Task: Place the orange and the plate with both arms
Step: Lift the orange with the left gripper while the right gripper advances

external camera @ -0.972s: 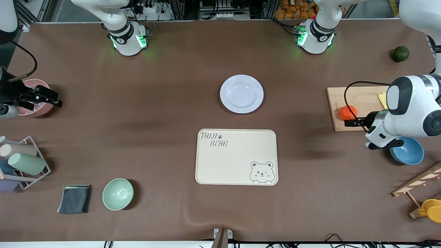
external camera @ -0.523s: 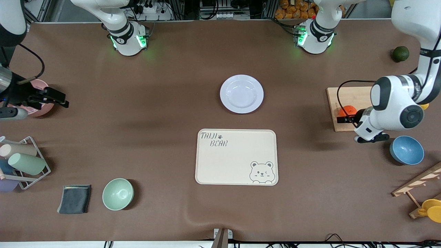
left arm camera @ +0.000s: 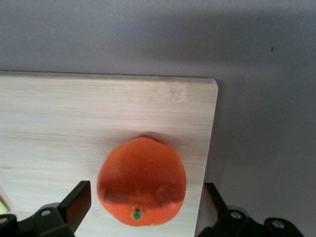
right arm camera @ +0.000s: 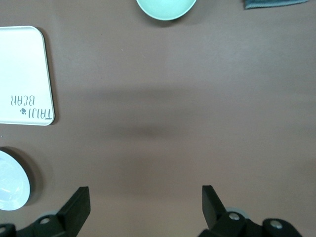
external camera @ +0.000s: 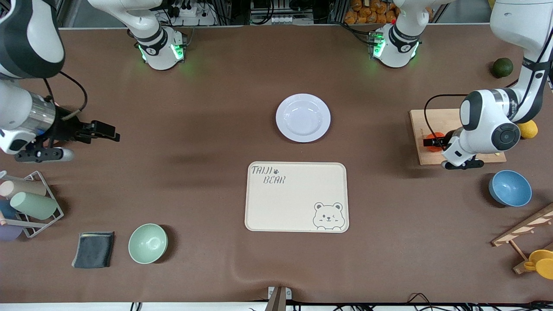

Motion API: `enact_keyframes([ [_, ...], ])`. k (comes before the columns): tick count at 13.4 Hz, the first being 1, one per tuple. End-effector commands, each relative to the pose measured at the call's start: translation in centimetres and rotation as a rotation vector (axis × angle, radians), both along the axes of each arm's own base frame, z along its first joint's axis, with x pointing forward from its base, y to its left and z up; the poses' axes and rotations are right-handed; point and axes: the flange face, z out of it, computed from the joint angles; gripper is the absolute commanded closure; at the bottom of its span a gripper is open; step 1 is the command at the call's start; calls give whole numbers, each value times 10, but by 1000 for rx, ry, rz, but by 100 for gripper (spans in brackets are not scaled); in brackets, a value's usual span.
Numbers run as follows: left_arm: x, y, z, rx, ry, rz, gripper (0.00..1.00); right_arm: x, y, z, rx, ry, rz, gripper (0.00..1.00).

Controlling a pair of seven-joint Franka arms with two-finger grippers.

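The orange (external camera: 435,137) lies on a wooden cutting board (external camera: 432,116) toward the left arm's end of the table. My left gripper (external camera: 432,144) is low over it and open. In the left wrist view the orange (left arm camera: 141,173) sits between the two fingers (left arm camera: 79,200), with a gap on each side. The pale lavender-white plate (external camera: 303,117) lies at mid-table, farther from the front camera than the bear-print tray (external camera: 296,197). My right gripper (external camera: 110,132) is open and empty over bare table toward the right arm's end. The right wrist view shows the open gripper (right arm camera: 144,202) and the plate's edge (right arm camera: 12,180).
A blue bowl (external camera: 510,188) stands nearer the camera than the board. A yellow fruit (external camera: 528,129) and a dark green fruit (external camera: 503,67) lie beside the board. A mint bowl (external camera: 147,243), grey cloth (external camera: 93,249) and cup rack (external camera: 26,203) sit at the right arm's end.
My left gripper has moved over the board and down around the orange. My right gripper has moved from over the pink bowl toward mid-table.
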Motion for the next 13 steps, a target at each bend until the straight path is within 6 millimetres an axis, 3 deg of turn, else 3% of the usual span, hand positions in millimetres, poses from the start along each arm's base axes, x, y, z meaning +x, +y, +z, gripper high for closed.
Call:
enact_keyframes([
  [1,-8,5,-11,6,-6,-28,0,-8,9,-24,55,-2,-30,0],
  [2,-6,4,-16,5,-20,-31,0,-9,11,-31,54,-3,-32,0],
  [4,-4,5,-16,3,-24,-37,63,-12,20,-40,55,-1,-21,0],
  [5,-2,4,-14,-3,-28,-60,83,-14,22,-47,66,3,-28,0],
  [6,1,4,-9,-6,-39,-76,94,-15,22,-52,103,0,-55,0],
  [7,4,3,-2,-5,-51,-81,100,-17,24,-60,135,6,-74,0],
  [9,13,2,21,-1,-89,-96,100,-20,31,-70,166,9,-86,0],
  [13,49,-42,71,-15,-106,-108,100,-34,45,-102,249,12,-146,0],
])
